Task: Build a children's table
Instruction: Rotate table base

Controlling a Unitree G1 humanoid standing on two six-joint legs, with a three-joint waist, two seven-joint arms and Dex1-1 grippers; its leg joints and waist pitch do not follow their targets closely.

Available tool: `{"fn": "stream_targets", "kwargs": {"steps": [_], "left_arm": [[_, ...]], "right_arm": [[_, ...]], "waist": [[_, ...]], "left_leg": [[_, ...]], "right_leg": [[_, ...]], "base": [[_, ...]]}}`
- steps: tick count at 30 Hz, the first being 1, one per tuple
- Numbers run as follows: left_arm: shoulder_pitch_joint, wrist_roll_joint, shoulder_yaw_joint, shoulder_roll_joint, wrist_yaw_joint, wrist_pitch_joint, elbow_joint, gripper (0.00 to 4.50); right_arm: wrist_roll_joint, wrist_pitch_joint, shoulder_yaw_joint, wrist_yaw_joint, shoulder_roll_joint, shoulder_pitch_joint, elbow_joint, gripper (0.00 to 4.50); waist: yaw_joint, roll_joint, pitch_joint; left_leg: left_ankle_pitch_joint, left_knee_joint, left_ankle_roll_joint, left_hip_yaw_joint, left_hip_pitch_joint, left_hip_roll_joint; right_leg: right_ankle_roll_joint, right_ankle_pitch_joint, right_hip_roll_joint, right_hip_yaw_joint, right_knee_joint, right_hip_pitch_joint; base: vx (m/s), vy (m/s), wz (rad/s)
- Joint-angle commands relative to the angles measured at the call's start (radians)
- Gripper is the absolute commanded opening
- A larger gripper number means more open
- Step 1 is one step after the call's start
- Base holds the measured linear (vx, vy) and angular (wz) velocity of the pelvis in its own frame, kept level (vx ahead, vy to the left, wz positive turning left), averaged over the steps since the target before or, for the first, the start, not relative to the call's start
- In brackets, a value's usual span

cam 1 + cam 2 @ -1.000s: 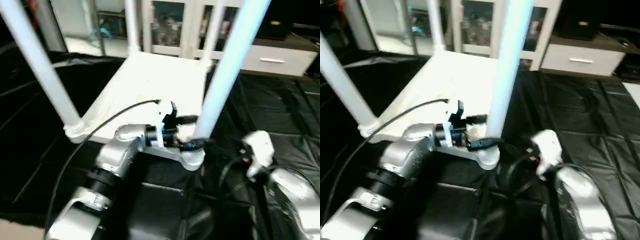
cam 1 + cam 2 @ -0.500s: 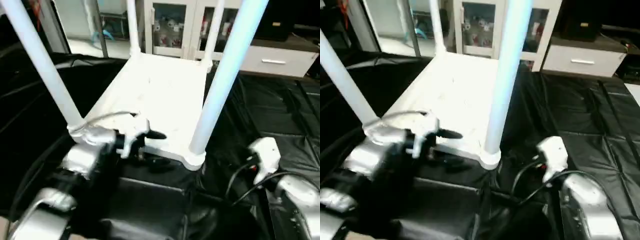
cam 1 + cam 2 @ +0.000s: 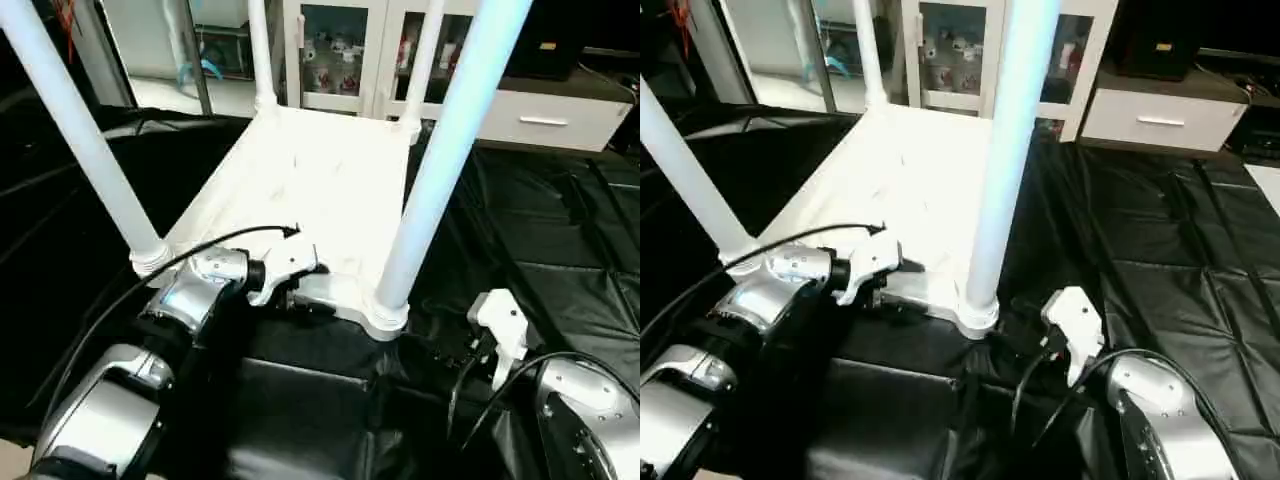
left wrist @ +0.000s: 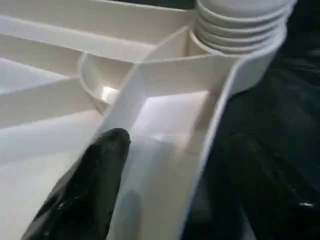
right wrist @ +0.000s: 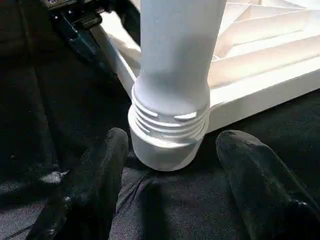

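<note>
While the table [image 3: 320, 190] lies upside down on the black sheet [image 3: 560, 230] with its legs up, its near rim is straddled by the left gripper [image 3: 305, 290]; the right gripper [image 5: 172, 150] is held partly open, apart from the near leg [image 3: 440, 150]

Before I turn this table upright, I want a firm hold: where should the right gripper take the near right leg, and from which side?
Probably low on the near right leg, just above the threaded collar seated in the corner socket. The tube is round and upright, and the right gripper is open beside its base on the black sheet, so coming in level from the robot's side suits.
</note>
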Motion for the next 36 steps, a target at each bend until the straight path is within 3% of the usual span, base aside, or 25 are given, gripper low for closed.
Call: {"fn": "stream_targets", "kwargs": {"steps": [1, 20, 30, 32, 36], "left_arm": [[-0.03, 0.009, -0.015, 0.006, -0.038, -0.013, 0.03, 3.09], [-0.074, 0.046, 0.002, -0.006, -0.048, -0.078, 0.128, 1.72], [-0.064, 0.091, -0.02, -0.009, -0.026, -0.104, 0.144, 0.9], [-0.053, 0.125, -0.036, -0.003, 0.016, -0.094, 0.139, 0.85], [-0.017, 0.149, -0.032, -0.002, 0.094, -0.033, 0.112, 0.66]], "right_arm": [[0.005, 0.015, 0.005, 0.002, -0.006, -0.006, -0.031, 3.14], [-0.002, 0.011, 0.023, -0.004, 0.003, -0.022, -0.021, 3.14], [-0.007, 0.004, 0.03, -0.01, 0.01, -0.014, -0.023, 3.14], [-0.011, 0.002, 0.035, -0.014, 0.015, -0.013, -0.022, 3.14], [-0.014, -0.001, 0.044, -0.022, 0.025, -0.01, -0.023, 3.14]], "waist": [[0.006, -0.005, -0.065], [0.011, -0.002, -0.066], [0.014, -0.001, -0.067], [0.012, 0.004, -0.066], [0.006, 0.004, -0.062]], "left_leg": [[-0.226, -0.074, 0.052, -0.027, 0.006, 0.053], [-0.218, -0.074, 0.053, -0.027, 0.007, 0.056], [-0.226, -0.076, 0.047, -0.029, 0.007, 0.056], [-0.232, -0.077, 0.044, -0.03, 0.005, 0.058], [-0.271, -0.08, 0.038, -0.03, 0.005, 0.055]], "right_leg": [[-0.263, -0.198, -0.064, 0.045, -0.072, 0.04], [-0.281, -0.146, -0.066, 0.046, -0.066, 0.043], [-0.279, -0.14, -0.067, 0.046, -0.067, 0.044], [-0.278, -0.137, -0.067, 0.046, -0.067, 0.045], [-0.264, -0.216, -0.067, 0.045, -0.075, 0.045]], "base": [[0.0, 0.0, 0.0], [0.0, 0.0, 0.0], [0.0, 0.0, 0.0], [0.0, 0.0, 0.0], [0.0, 0.0, 0.0]]}}
